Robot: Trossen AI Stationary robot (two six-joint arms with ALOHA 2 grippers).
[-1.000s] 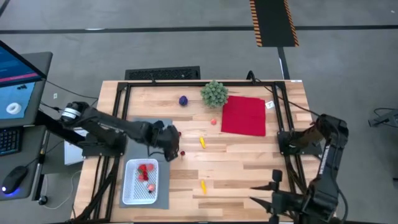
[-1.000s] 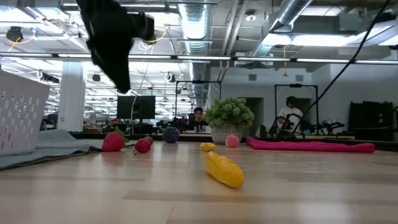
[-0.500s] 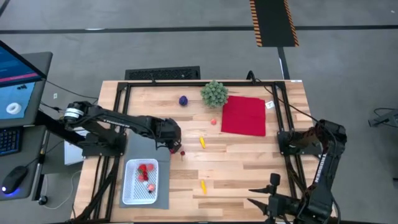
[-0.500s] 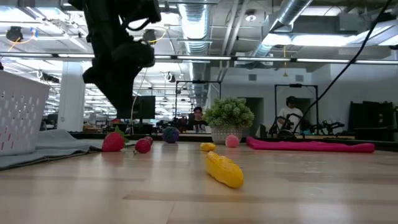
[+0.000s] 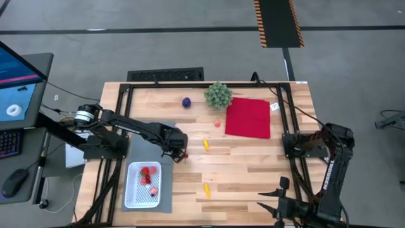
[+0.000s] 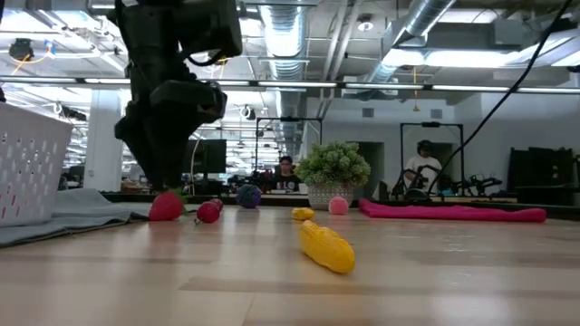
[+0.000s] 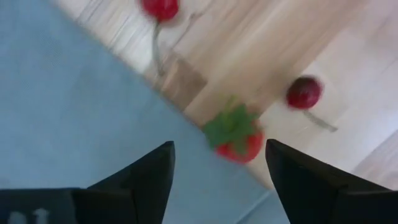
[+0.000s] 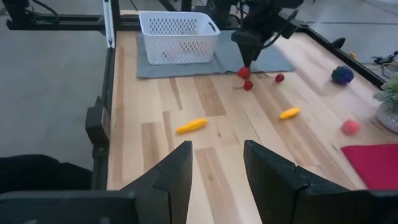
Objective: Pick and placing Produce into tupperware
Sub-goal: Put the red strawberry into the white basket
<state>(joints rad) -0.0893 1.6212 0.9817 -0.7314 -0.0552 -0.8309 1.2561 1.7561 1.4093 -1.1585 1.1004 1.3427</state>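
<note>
Your left end effector (image 7: pixel 217 165), fingers apart, hovers over the strawberry (image 7: pixel 235 138); it looks light and hard, so pinch its red body.

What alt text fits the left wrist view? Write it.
The left gripper, open, hovers over a red toy strawberry with a green leafy top, lying at the edge of the grey mat. Two small dark red fruits with stems lie beyond on the wooden table.

place: lab/office | signs: exposed ceiling ducts (image 6: pixel 299 36); monitor (image 5: pixel 16 79); floor hazard tape (image 5: pixel 278 23)

Strawberry (image 7: pixel 234 135) at mat (image 7: pixel 74 124) edge; basket (image 5: pixel 143 185) on mat.
</note>
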